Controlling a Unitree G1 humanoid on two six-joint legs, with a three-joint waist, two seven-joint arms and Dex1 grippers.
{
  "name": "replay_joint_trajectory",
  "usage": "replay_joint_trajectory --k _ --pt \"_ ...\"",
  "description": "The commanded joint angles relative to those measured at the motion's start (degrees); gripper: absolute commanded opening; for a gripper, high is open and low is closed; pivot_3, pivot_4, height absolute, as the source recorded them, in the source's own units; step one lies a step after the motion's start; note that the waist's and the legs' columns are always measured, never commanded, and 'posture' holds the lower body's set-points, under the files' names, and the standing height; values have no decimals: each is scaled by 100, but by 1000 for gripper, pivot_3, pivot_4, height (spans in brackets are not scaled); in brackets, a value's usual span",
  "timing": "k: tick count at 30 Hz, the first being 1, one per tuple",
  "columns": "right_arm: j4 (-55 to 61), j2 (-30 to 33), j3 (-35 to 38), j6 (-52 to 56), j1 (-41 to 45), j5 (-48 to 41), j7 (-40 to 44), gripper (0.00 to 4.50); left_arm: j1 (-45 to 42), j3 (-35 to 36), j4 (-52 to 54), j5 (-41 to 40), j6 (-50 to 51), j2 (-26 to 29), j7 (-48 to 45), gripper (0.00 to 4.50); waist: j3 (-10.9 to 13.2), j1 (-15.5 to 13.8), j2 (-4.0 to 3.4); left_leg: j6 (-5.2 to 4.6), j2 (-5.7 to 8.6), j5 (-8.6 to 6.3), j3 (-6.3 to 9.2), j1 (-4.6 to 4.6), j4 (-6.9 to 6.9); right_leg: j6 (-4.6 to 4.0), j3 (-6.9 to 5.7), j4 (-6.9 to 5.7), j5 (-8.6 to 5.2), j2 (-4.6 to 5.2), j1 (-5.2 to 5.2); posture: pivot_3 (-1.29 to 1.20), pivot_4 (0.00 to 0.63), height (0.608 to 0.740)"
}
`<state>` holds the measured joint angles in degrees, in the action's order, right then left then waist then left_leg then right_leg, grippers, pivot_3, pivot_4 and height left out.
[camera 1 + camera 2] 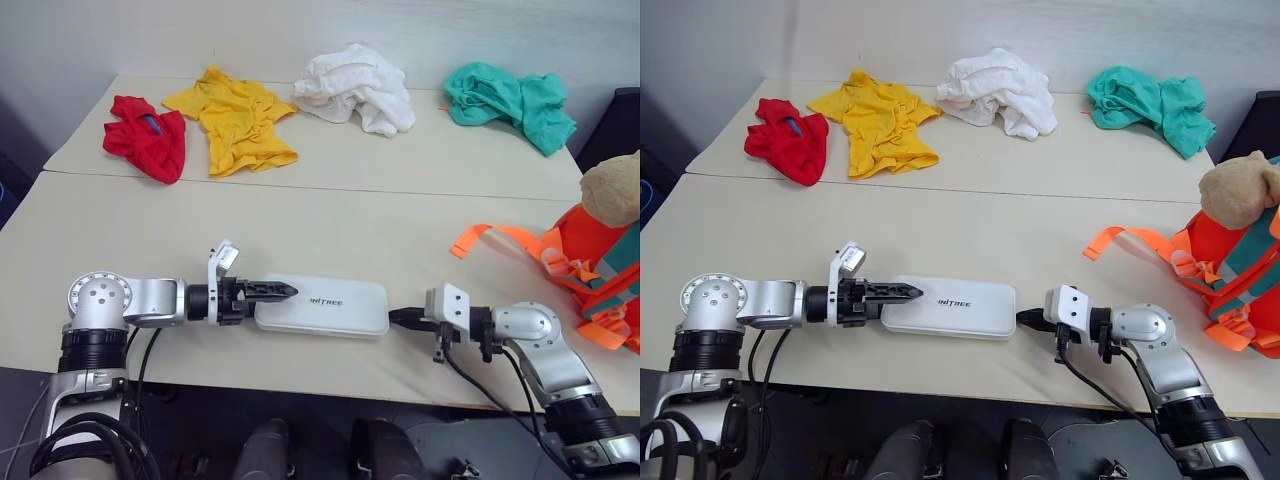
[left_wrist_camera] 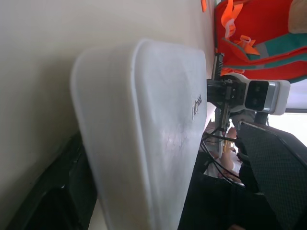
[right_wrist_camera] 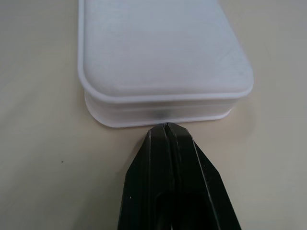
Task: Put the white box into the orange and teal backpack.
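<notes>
Head views: the white box (image 1: 322, 306) lies flat on the table (image 1: 400, 220), well apart from the orange and teal backpack (image 1: 600, 275). The left gripper (image 1: 283, 290) lies over one end of the box.

Left wrist view: I cannot tell how its fingers stand.

Right wrist view: the right gripper (image 3: 165, 126), fingers pressed together, pokes the box's other end.

Lifting and packing are both left.

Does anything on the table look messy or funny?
Yes: four clothes lie crumpled along the far side: red, yellow, white and teal. The white box lies flat and looks undamaged.
</notes>
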<state>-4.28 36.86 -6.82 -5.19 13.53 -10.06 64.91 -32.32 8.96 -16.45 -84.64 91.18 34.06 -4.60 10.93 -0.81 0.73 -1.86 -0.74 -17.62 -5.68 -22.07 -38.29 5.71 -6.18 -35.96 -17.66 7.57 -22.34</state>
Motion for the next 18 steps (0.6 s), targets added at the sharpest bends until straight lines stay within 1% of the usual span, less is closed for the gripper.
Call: replay_joint_trajectory --k 1,6,8,9,11,12,14,15,18 --pt "60 -43 -116 -135 -33 72 -15 0 182 -249 0 -336 132 -32 236 3641 0 18 0 1 -1 0 0 0 0 0 0 0 0 -1 0 0 150 740" --pt "-32 55 17 -235 -149 51 -61 0 297 -222 111 -747 132 201 333 1984 -4 58 8 3 -3 2 2 -1 1 0 -1 0 0 -4 -1 0 150 740" --pt "70 110 221 -82 -286 -205 -42 0 370 -97 206 -932 108 285 312 1500 -4 62 9 3 -3 2 5 0 -1 0 -3 3 0 -3 3 0 150 740" --pt "259 177 407 186 -457 -517 17 0 458 -8 381 -988 36 328 266 1344 -4 67 9 3 -3 2 5 0 -2 0 -2 4 0 -3 4 0 150 740" --pt "596 257 778 531 -784 -981 -8 422 653 195 712 -1167 -246 351 191 1329 -4 73 9 3 -3 2 8 -3 4 0 -3 -1 0 -3 1 0 150 740" --pt "833 354 1024 809 -1047 -1246 -40 652 804 394 1039 -1126 -476 339 17 1329 -4 76 8 4 -4 2 11 -3 8 0 -5 1 0 -5 2 0 150 740" --pt "1254 410 1611 1148 -1621 -1615 -301 1268 1217 750 1969 -624 -1047 384 -818 1329 -3 74 8 4 -5 2 12 -9 8 0 -4 5 0 -4 -1 0 150 740" --pt "1494 415 1961 1362 -1979 -1814 -462 1617 1436 872 2383 -318 -1364 443 -1388 1329 -3 76 8 4 -5 2 12 -12 8 0 -6 9 0 -4 -2 0 150 740" --pt "2042 244 2804 1444 -2830 -2019 -893 2704 1896 809 3003 326 -1822 843 -2806 1329 -3 66 6 10 -6 1 7 -11 14 -5 -5 28 -3 -8 -5 0 150 740"
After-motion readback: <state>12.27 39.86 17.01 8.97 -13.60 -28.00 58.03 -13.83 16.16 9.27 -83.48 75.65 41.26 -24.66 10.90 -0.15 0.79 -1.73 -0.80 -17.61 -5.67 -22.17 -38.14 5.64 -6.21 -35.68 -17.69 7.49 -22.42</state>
